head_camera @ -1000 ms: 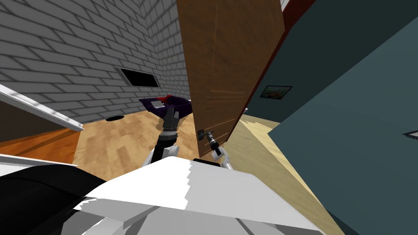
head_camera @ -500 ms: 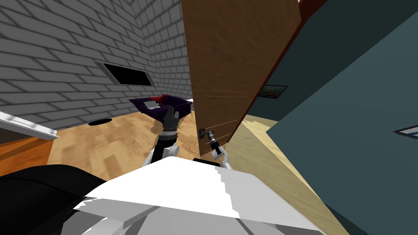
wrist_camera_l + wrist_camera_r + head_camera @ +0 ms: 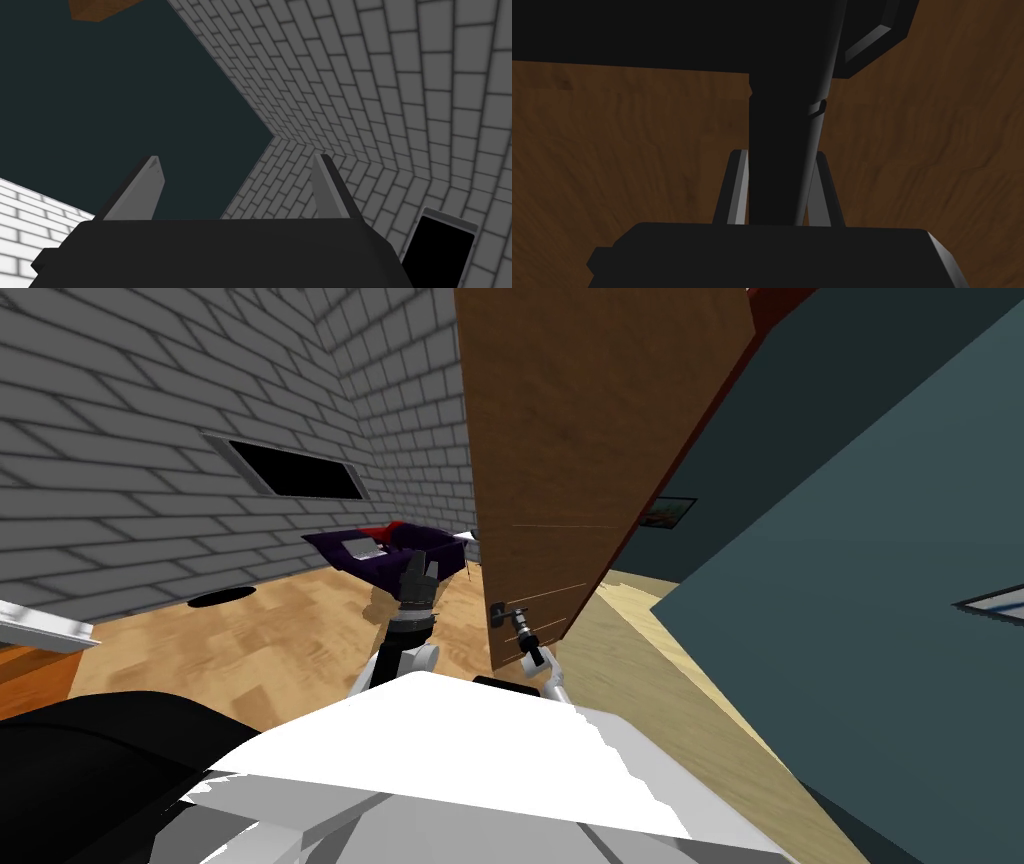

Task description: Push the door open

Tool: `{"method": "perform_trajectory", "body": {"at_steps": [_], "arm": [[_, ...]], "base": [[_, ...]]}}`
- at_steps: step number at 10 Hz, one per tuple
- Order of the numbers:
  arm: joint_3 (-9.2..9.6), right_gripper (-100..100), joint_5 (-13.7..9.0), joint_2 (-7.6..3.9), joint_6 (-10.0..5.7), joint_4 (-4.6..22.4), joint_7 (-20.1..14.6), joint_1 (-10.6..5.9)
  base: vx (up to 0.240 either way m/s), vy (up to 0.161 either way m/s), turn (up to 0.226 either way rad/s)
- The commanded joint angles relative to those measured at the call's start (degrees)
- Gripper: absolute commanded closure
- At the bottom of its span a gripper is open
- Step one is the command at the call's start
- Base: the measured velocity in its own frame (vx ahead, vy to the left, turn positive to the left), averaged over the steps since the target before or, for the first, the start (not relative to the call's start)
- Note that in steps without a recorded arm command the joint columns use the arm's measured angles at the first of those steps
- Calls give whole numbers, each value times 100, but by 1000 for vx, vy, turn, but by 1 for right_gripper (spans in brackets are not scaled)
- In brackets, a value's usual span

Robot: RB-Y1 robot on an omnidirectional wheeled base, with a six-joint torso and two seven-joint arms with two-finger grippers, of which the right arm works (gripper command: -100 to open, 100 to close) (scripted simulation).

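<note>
Door handle (image 3: pixel 782 125), a black lever, is clamped between the right gripper's (image 3: pixel 779 152) two fingers, close against the brown wooden door (image 3: pixel 570 438), which is partly open straight ahead. The left gripper (image 3: pixel 418 573) hangs just beside it with fingers apart, over a light wood floor (image 3: pixel 290 638). A grey brick wall (image 3: pixel 150 408) runs on the left and a dark teal wall (image 3: pixel 880 538) on the right.

grey brick wall (image 3: pixel 150 408) | dark teal wall (image 3: pixel 880 488) | light wood floor (image 3: pixel 260 638) | purple furniture (image 3: pixel 390 550) by brick wall | picture (image 3: pixel 668 510) on teal wall
</note>
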Motion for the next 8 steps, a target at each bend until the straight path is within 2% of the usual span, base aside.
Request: {"method": "perform_trajectory", "body": {"at_steps": [1, 5, 7, 8], "arm": [[-164, 100, -34, -123, 22, -20, 24, -60], [-395, 100, -95, -171, 18, 15, 74, -89], [-521, 100, -128, -108, 15, 33, 102, -105], [-603, 100, -149, -32, 14, 46, 119, -115]], "base": [[163, 197, -116], [94, 159, -58], [82, 208, -81], [63, 193, -105]]}}
